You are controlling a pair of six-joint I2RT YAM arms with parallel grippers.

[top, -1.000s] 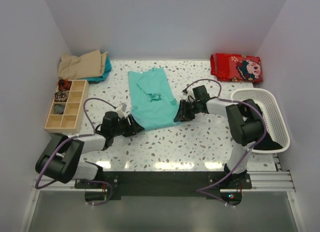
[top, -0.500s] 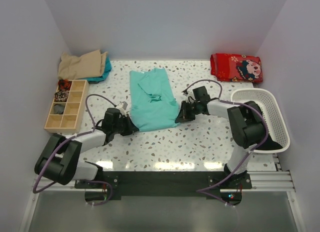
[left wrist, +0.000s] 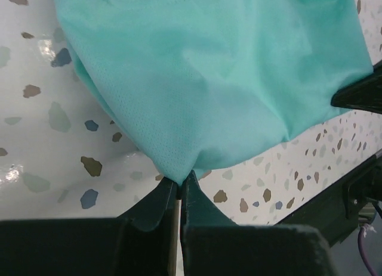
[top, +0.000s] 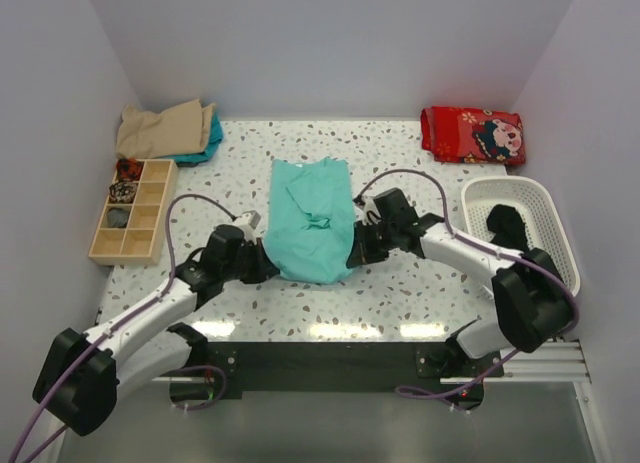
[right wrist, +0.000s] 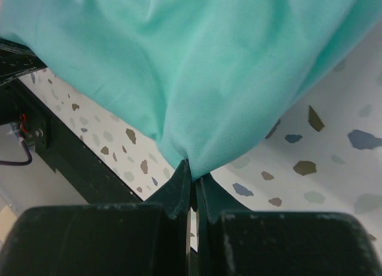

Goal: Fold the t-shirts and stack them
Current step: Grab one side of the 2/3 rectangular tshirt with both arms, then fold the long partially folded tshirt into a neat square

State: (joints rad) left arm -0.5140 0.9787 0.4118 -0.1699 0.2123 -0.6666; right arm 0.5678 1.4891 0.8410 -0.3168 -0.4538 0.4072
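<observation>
A teal-green t-shirt (top: pixel 310 223) lies lengthwise in the middle of the speckled table, its near end lifted and sagging between my two grippers. My left gripper (top: pixel 262 261) is shut on the shirt's near left corner; the wrist view shows the fabric (left wrist: pixel 203 79) pinched at the fingertips (left wrist: pixel 179 182). My right gripper (top: pixel 352 251) is shut on the near right corner, with the cloth (right wrist: pixel 197 67) pinched at its fingertips (right wrist: pixel 192 173). A tan t-shirt (top: pixel 160 128) lies folded on a teal one at the back left.
A wooden compartment tray (top: pixel 132 210) stands at the left. A white basket (top: pixel 540 233) holding something black stands at the right. A red patterned cloth (top: pixel 472 134) lies at the back right.
Both grippers have moved toward the near edge, carrying the shirt's near hem with them. The shirt has slid nearer.
</observation>
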